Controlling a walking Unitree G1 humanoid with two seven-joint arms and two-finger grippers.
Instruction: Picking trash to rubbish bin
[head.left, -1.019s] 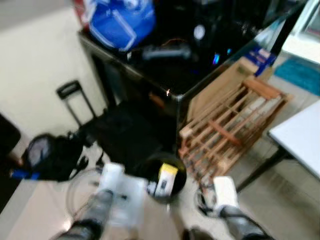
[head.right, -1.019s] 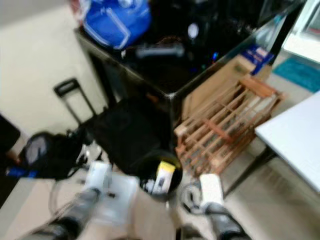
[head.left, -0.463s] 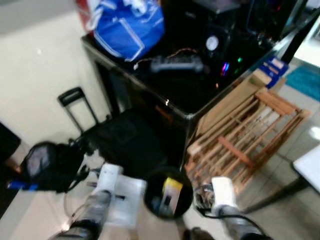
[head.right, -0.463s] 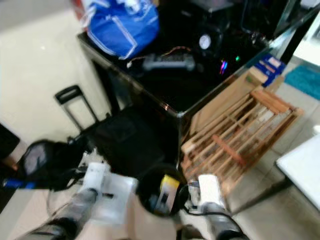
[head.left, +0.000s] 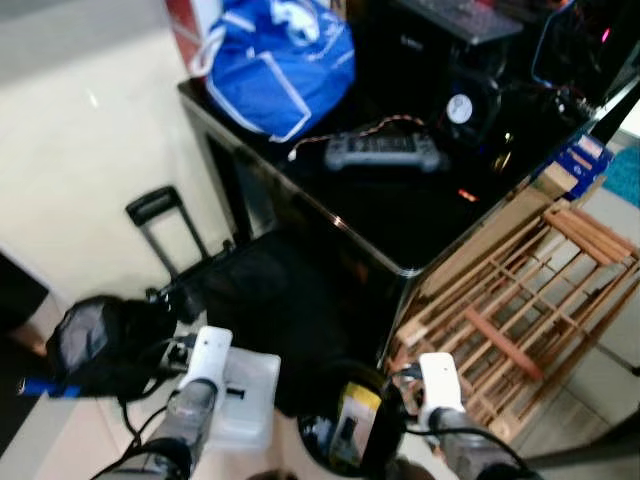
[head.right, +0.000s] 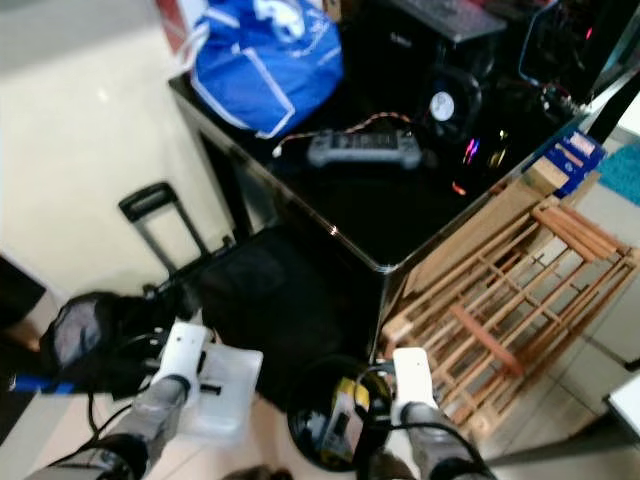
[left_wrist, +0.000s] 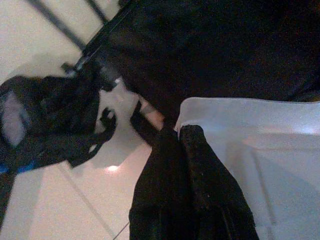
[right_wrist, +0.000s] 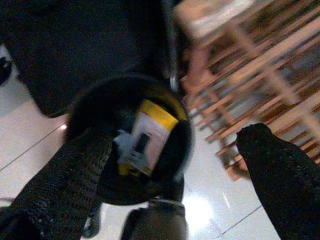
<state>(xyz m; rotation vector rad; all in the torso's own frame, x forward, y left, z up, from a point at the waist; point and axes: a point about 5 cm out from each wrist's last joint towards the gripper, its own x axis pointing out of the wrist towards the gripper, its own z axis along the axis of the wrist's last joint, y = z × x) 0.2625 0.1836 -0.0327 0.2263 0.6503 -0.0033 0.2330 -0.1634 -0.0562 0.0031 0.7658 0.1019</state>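
Hovering over the black rubbish bin (right_wrist: 85, 107) holding a yellow-topped box (right_wrist: 145, 137), the right tool (right_wrist: 175, 170) is spread, while the left tool (left_wrist: 182, 145) is clenched on a white plastic container.

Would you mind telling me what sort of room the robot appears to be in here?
Probably a home workroom or hobby corner, on a pale tiled floor. A black glossy table carries a handheld controller and a computer case with a fan. A wooden rack leans beside it, and a black rubbish bin stands below.

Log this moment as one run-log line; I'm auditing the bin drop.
right claw: open above round black rubbish bin | bin: yellow-and-white box inside | left claw: shut, holding white plastic container
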